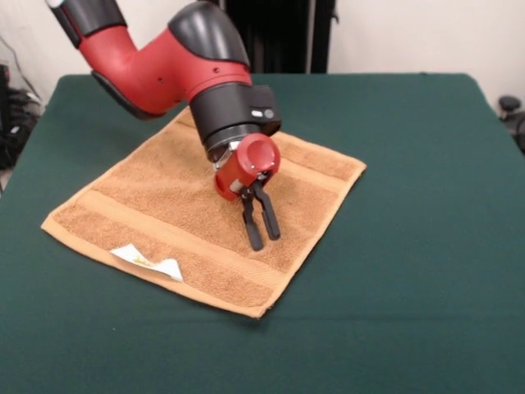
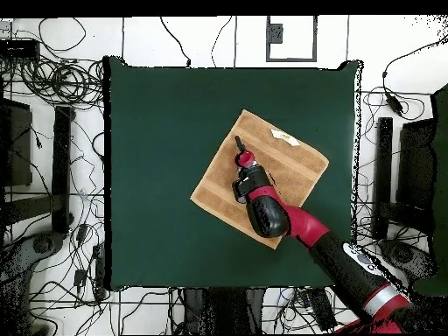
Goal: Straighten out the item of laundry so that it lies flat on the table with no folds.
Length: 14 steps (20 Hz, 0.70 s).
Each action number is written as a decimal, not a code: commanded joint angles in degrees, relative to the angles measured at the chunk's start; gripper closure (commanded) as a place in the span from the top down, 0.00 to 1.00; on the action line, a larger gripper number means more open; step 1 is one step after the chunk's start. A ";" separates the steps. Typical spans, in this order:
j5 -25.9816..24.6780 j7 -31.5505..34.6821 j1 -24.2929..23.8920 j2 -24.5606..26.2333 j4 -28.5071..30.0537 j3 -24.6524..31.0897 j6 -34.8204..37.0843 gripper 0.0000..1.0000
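The item of laundry [image 1: 156, 209], a tan-orange towel, lies spread out on the green table [image 1: 410, 246], turned diagonally. Its woven bands run near both short ends, and a white care tag [image 1: 148, 263] lies at the near edge. No folds show, though the arm covers part of the far end. My gripper [image 1: 264, 239] hangs just over the towel's middle right, fingers pointing down with a narrow gap and nothing between them. From overhead, the gripper [image 2: 238, 143] is over the towel [image 2: 302, 166], near its far left edge.
The red and black arm [image 1: 172, 57] slants over the towel's far corner. Green table [image 2: 157, 175] surrounds the towel on all sides. Cables and stands lie on the floor beyond the table's edges.
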 commanded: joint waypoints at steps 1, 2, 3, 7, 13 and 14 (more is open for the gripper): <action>3.35 7.76 5.72 3.99 2.80 -0.81 8.97 1.00; 3.48 7.79 5.73 4.06 2.89 -0.81 8.75 1.00; 3.62 7.83 5.74 4.14 2.98 -0.82 8.53 1.00; 4.43 8.20 6.21 3.71 4.08 -1.23 7.24 1.00; 5.13 8.64 6.65 3.02 5.54 -1.74 5.74 1.00; 5.33 8.78 6.84 2.70 5.91 -1.91 5.39 1.00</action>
